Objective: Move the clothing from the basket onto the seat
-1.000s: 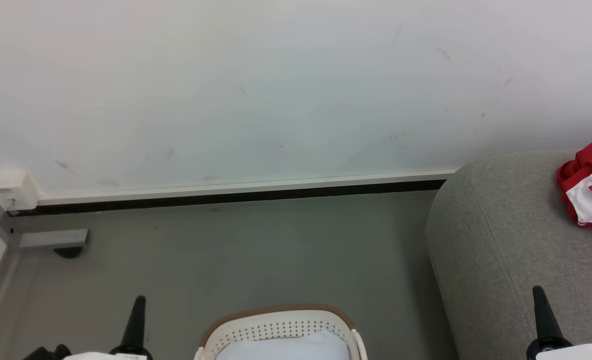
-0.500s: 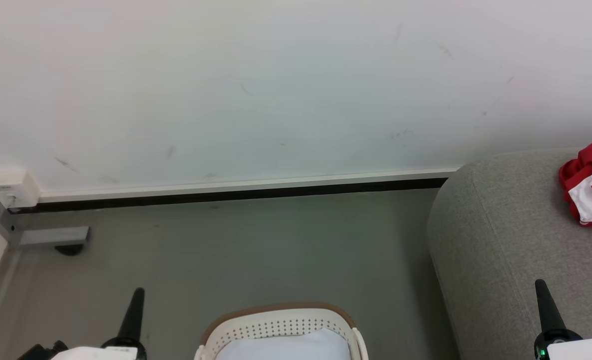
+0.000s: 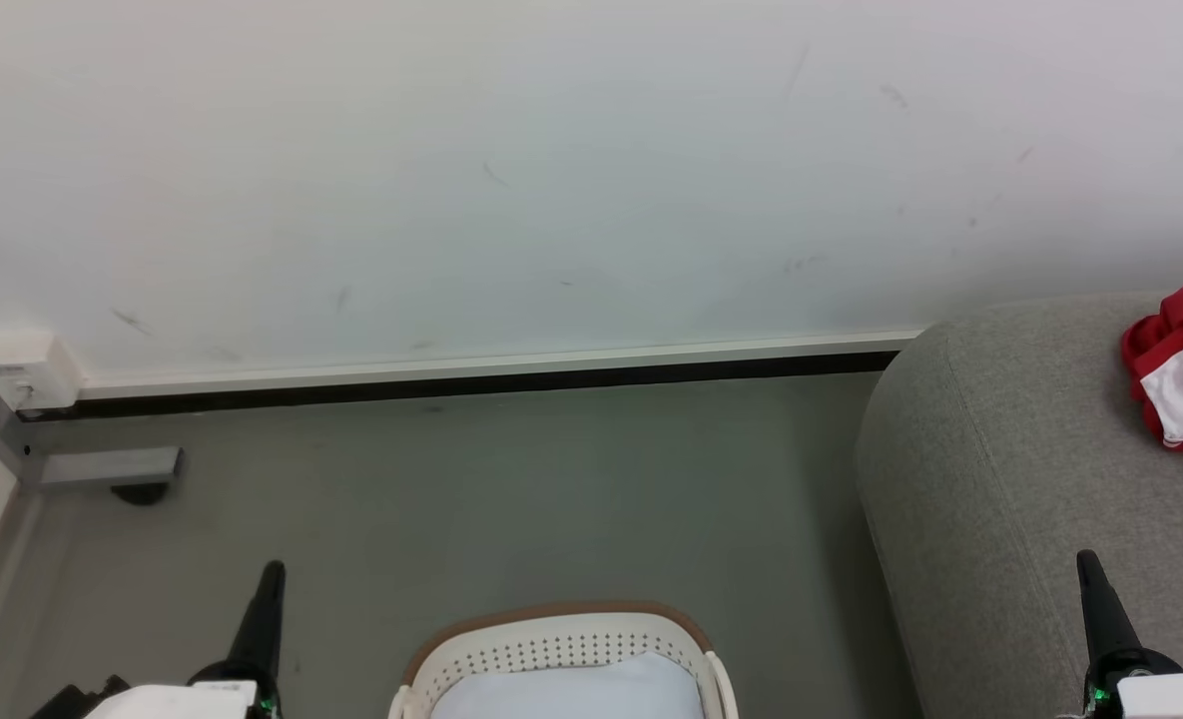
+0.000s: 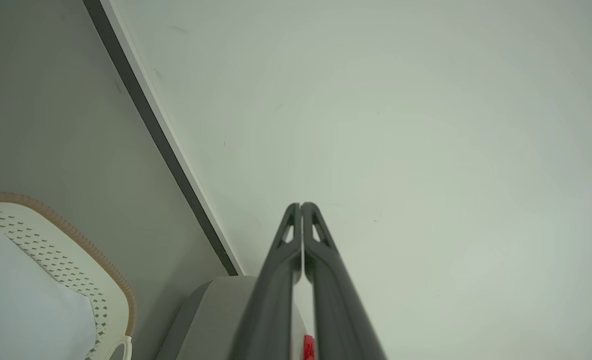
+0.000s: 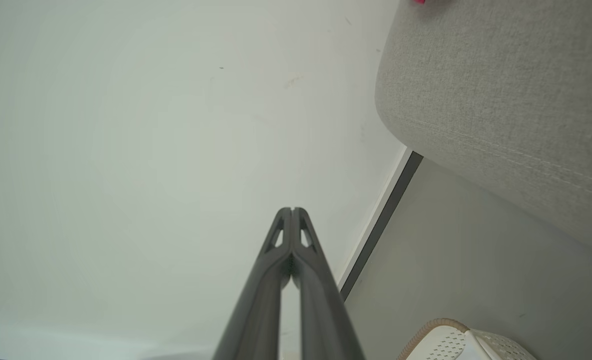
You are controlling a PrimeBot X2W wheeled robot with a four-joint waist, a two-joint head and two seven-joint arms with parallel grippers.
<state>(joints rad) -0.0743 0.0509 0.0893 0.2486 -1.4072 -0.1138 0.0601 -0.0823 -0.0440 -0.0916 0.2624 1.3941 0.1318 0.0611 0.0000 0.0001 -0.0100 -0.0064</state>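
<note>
Both arms are a little higher now, the left gripper and right gripper shut tight and empty. The clothing lies on the seat and the basket looks bare, so the job seems done

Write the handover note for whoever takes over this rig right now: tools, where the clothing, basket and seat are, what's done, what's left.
Left tool: shut, empty, to the left of the basket.
Right tool: shut, empty, in front of the seat in the head view.
Clothing: a red-and-white bundle lying on the seat.
Basket: on the floor, left of the seat. The part in view shows its pale lining.
Done: that bundle is on the seat.
Left: the basket's near part is cut off by the picture edge, so look inside before calling the job finished.
</note>
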